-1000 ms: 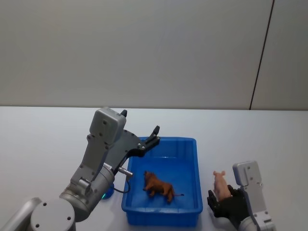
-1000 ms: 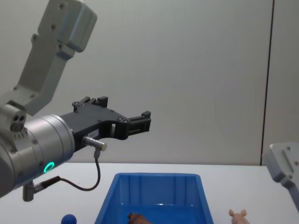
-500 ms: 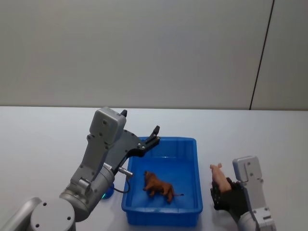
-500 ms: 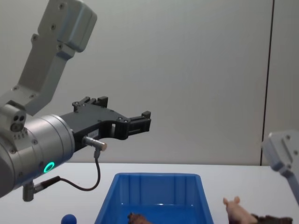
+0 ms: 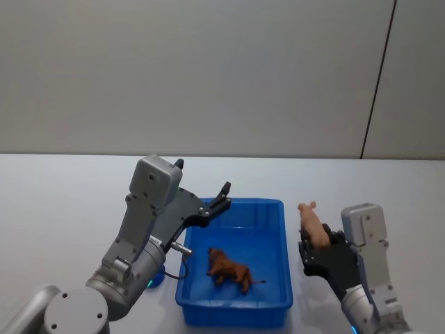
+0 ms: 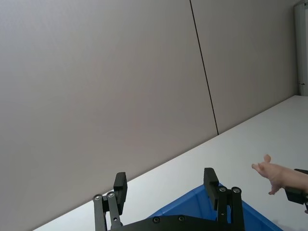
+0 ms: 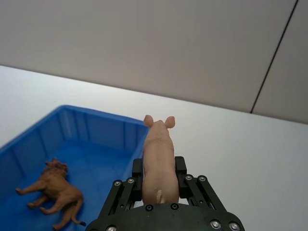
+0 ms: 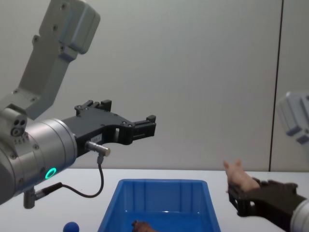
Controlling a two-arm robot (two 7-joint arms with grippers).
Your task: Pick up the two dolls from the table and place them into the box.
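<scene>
Our right gripper (image 7: 159, 172) is clamped on the pink pig (image 7: 158, 144), held clear of the table with its snout pointing away from us. The blue box (image 5: 278, 206) lies just to the gripper's left, so we judge the carry goes leftward over its right wall. The brown doll (image 5: 229, 269) already lies inside. Our left gripper (image 6: 165, 179) hangs open above the box's far left corner.

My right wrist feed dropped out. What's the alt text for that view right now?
The right gripper is shut on the pale pink pig, whose head points away from the camera. The pig is close to the far right corner of the blue box. The brown shaggy animal is already inside the box, and the white table stretches beyond.
</scene>
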